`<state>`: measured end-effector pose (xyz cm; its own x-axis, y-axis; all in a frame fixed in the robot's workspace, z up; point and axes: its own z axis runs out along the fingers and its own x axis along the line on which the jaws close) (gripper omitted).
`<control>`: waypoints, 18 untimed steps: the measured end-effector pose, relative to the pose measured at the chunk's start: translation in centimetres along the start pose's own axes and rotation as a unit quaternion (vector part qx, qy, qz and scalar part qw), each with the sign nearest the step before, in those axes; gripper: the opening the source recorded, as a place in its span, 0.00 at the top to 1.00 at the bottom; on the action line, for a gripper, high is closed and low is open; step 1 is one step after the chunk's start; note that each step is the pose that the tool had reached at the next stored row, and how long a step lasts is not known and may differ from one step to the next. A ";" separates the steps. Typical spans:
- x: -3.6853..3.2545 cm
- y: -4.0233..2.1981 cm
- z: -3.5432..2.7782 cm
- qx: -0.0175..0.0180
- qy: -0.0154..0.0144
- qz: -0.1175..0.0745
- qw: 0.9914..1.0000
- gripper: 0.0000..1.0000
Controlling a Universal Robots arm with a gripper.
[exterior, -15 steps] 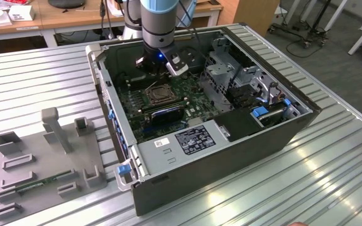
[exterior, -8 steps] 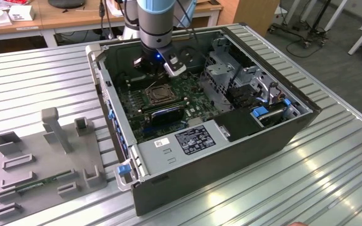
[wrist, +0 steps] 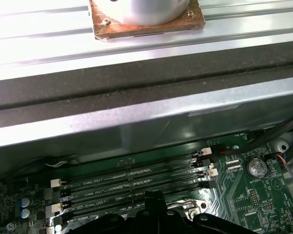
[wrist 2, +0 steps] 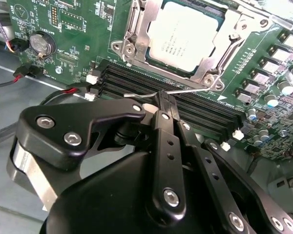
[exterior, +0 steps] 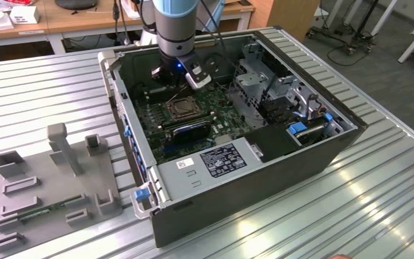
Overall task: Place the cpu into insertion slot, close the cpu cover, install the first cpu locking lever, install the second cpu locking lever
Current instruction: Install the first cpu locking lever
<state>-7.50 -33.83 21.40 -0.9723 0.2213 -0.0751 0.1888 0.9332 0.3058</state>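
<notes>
1. On the exterior view's left, a grey fixture (exterior: 56, 178) sits on the slatted table (exterior: 41, 91), well apart from the computer case (exterior: 264, 178). It does not crowd the work.
2. The gripper (exterior: 179, 86) is down inside the case, near the case's far wall. In the first wrist view the wall stands just past the memory slots (wrist: 132, 183). I judge there is little room to swing that way.
3. In the second wrist view the gripper (wrist 2: 163, 100) is narrow, its fingers drawn together. Its tip is at a thin silver locking lever (wrist 2: 193, 89), which lies across the memory slots just beside the socket. The rod shows on either side of the tip, and I cannot tell whether it is pinched or only pressed.
4. The cpu (wrist 2: 184, 36) lies flat in the insertion slot (exterior: 170, 109), and the cpu cover (wrist 2: 136, 29) is down around it. Placing and closing look done, so the step in hand seems to be a lever.
5. To do it well, I judge the rod wants steady downward pressure and a short sideways guide, kept low over the board. It is thin and likely springy, so it may slip off the tip or snap back. The plastic slot latches beneath it could be scraped.
6. Toward the exterior view's right, the drive cage (exterior: 254, 81) rises near the socket and hems that side. The freest room is straight up over the board, and I judge that the safest way to move clear.
</notes>
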 end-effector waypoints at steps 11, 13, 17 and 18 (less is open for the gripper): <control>0.09 -0.30 0.92 -0.002 -0.007 -0.003 1.000 0.89; 0.10 -0.36 1.11 -0.002 -0.009 -0.004 1.000 0.89; 0.13 -0.46 1.43 -0.003 -0.011 -0.004 1.000 0.89; 0.13 -0.48 1.50 -0.003 -0.012 -0.004 1.000 0.89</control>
<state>-7.52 -33.83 19.82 -0.9705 0.2196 -0.0996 0.1794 0.9335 0.3104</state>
